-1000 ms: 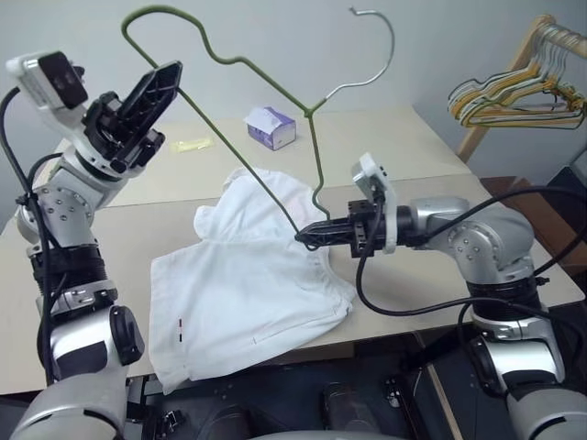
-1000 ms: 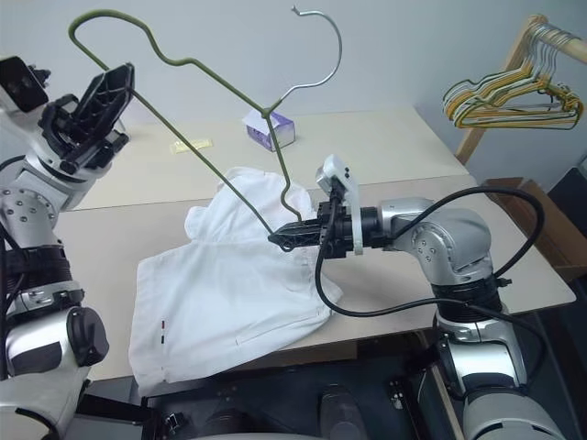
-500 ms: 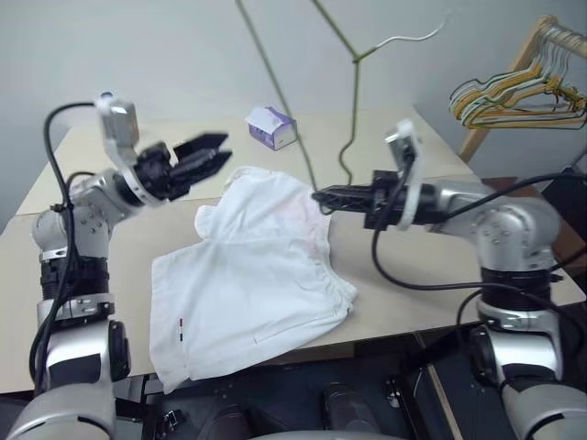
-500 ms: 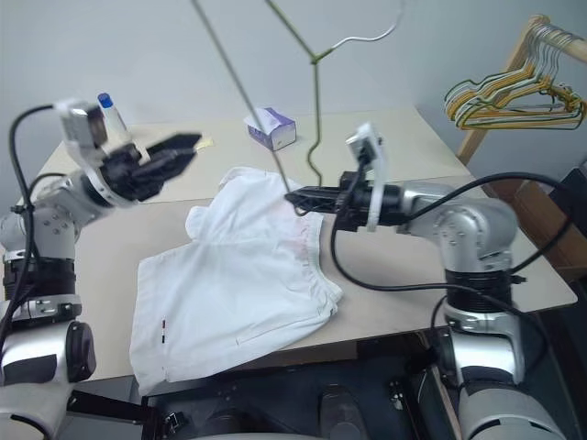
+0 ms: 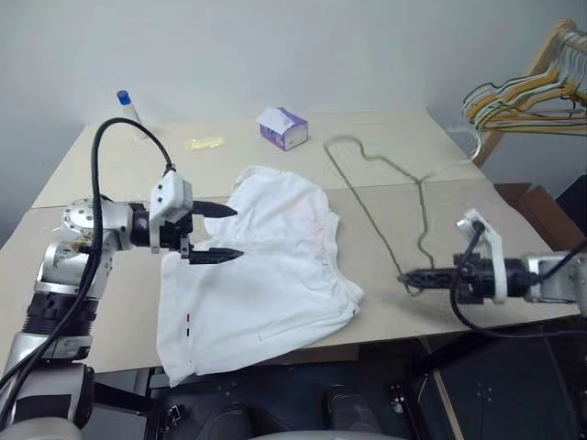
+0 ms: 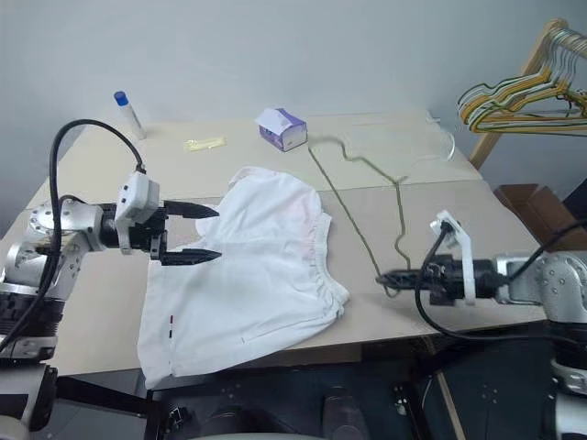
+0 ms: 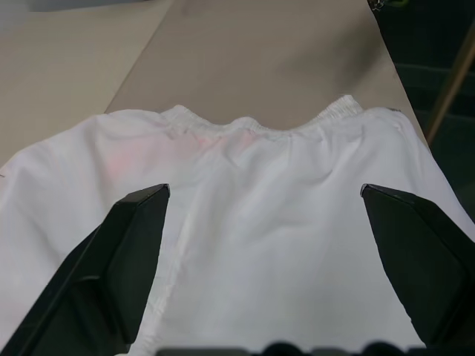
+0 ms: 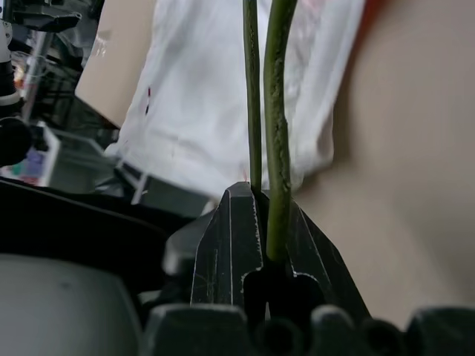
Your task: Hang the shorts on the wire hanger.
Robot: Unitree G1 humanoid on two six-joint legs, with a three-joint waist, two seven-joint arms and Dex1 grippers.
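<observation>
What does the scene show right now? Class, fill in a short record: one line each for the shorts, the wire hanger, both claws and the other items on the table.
shorts: spread flat on the table, waistband toward the hanger
wire hanger: held up beside the shorts
left claw: open, just over the shorts' edge
right claw: shut on the wire hanger's end
other items: tissue box, bottle

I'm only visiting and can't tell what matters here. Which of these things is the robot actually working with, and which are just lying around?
Part of the job:
- the shorts
- the wire hanger, clamped in the right gripper
- the left gripper, open over the shorts

Just lying about:
- tissue box
- blue-capped tube
- yellow packet
- bunch of hangers
</observation>
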